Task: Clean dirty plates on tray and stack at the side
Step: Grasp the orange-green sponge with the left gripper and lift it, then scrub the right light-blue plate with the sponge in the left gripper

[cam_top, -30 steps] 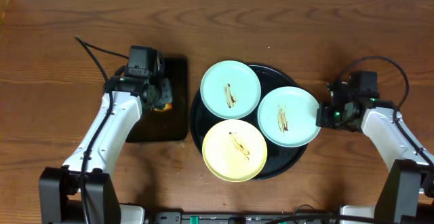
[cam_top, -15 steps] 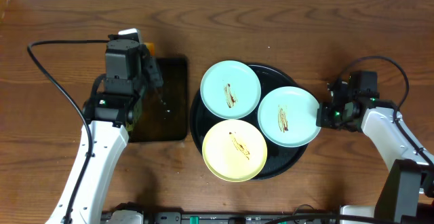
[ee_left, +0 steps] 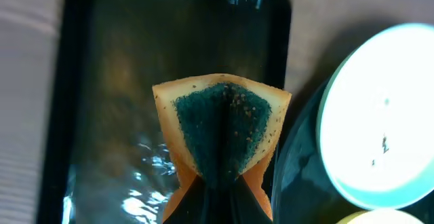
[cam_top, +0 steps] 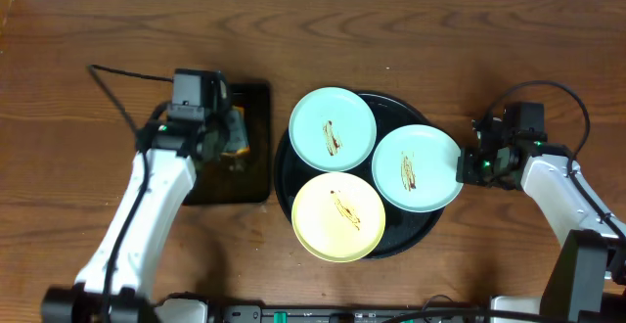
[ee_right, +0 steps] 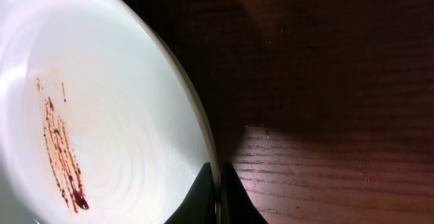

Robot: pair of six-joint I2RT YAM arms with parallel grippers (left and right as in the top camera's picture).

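Three smeared plates lie on the round black tray (cam_top: 293,159): a mint one (cam_top: 333,128) at the back, a mint one (cam_top: 416,166) at the right, a yellow one (cam_top: 338,216) in front. My right gripper (cam_top: 464,166) is shut on the right plate's rim (ee_right: 203,132), one finger inside it and one outside. My left gripper (cam_top: 231,137) is shut on an orange sponge (ee_left: 224,132) with a dark green face, folded between the fingers, over the rectangular black tray (ee_left: 108,102).
The rectangular black tray (cam_top: 227,186) lies left of the round tray and looks wet. Bare wood tabletop (cam_top: 509,59) lies around both trays. A black cable (cam_top: 127,73) trails behind the left arm.
My left arm lifted and swung up and left, then came back over the rectangular tray with the sponge. The right arm and the plates have not moved.
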